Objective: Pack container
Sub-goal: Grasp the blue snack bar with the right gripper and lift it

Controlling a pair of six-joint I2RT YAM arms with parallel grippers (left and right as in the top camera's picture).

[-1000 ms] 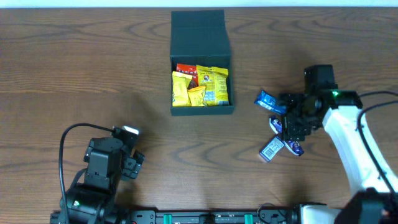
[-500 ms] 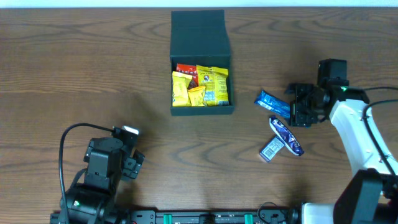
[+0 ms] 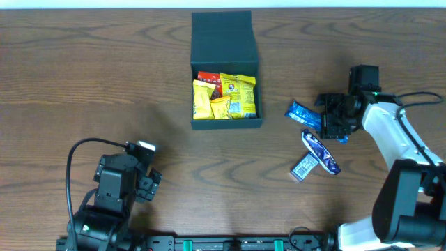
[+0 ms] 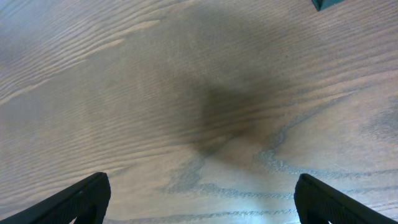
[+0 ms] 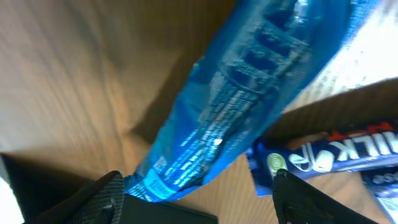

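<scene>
Brown wood-grain tabletop (image 3: 83, 77) fills the overhead view from edge to edge. At top centre sits the square, shallow, dark teal-black cardboard container (image 3: 224, 38), its hinged flap lid folded back toward the top of the frame. Its open tray holds crinkled yellow snack packets (image 3: 223, 97), with a red packet (image 3: 207, 77) at the upper left of the tray.

To the right of the container, three loose snacks lie on the wood: a bright blue foil wrapper (image 3: 304, 113), below it a dark blue chocolate bar (image 3: 320, 152) set diagonally, and a small blue-and-white packet (image 3: 304, 167) touching the bar's lower left side.

At centre right, the right claw (image 3: 326, 118) is spread apart and straddles the right end of the bright blue wrapper. In the wrist view, bare wood shows between the wrapper and one finger (image 5: 311, 199).

At lower left, the left claw (image 4: 199, 202) is released wide over bare wood, grasping nothing, well apart from the container.
</scene>
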